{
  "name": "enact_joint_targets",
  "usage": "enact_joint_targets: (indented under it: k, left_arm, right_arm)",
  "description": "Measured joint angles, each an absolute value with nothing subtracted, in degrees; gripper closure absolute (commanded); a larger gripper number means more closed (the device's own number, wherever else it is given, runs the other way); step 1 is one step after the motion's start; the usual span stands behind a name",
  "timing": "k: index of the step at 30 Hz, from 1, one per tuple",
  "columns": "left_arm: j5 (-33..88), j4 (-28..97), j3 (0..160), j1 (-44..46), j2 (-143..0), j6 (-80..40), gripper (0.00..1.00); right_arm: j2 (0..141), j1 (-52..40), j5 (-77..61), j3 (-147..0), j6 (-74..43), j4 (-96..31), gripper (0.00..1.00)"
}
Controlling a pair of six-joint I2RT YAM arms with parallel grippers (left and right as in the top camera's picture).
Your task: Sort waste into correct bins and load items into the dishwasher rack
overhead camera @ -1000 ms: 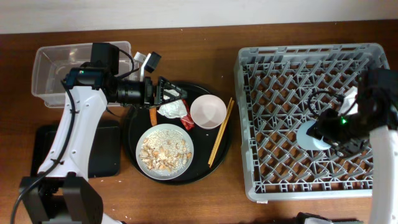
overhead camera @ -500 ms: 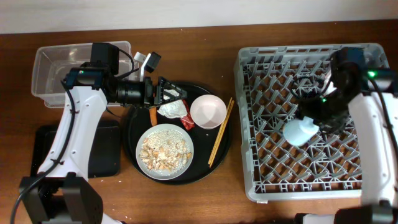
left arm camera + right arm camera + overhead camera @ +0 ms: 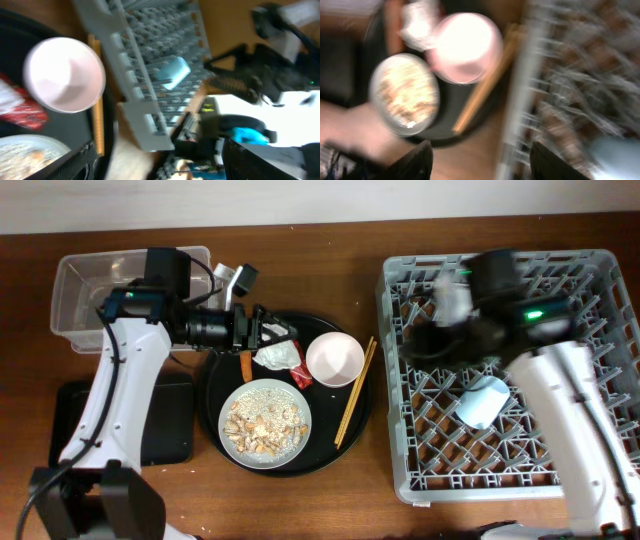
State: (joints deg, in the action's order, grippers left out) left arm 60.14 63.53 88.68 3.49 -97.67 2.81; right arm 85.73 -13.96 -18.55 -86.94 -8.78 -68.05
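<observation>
light-blue cup (image 3: 483, 401) sits tipped on the pegs in the dishwasher rack (image 3: 590, 280), right of the round tray (image 3: 322, 452). right gripper (image 3: 481, 146) is spread and empty by the rack's left edge. left gripper (image 3: 272, 330) gapes beside the tissue (image 3: 270, 357). worry: if both reach for that tray, the arms clash.

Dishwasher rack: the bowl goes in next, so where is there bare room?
The large grey plastic rack is bare along its left wall and between the small light-blue cup and its near wall. The right arm crosses its back and right side, crowding those.
</observation>
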Motion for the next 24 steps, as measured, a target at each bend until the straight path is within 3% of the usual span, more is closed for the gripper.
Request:
enact_joint_targets:
  k: [2,5,9,15,24]
  left_arm:
    - [45.8,68.1,92.9,3.5,-95.7,-0.9,0.16]
    - [22.0,71.3,100.3,3.4,-88.4,-5.9,0.01]
    - [0.6,71.5,103.8,3.4,-75.8,-8.0,0.01]
    - [-5.7,71.7,103.8,3.4,-75.2,-8.3,0.01]
    - [-6.1,73.1,103.8,3.4,-75.2,-8.3,0.01]
  right_arm:
    - [87.5,-22.4,-15.0,-87.0,-13.2,-62.9,0.61]
    - [95.0,-29.6,-6.0,-87.0,-21.3,-60.3,0.62]
    - [107.4,-30.5,0.6,-87.0,-27.6,-53.7,0.62]
    - [117.0,-29.5,2.1,-87.0,-30.8,-52.4,0.64]
    - [117.0,-28.4,0.9,-87.0,-27.1,-53.2,0.62]
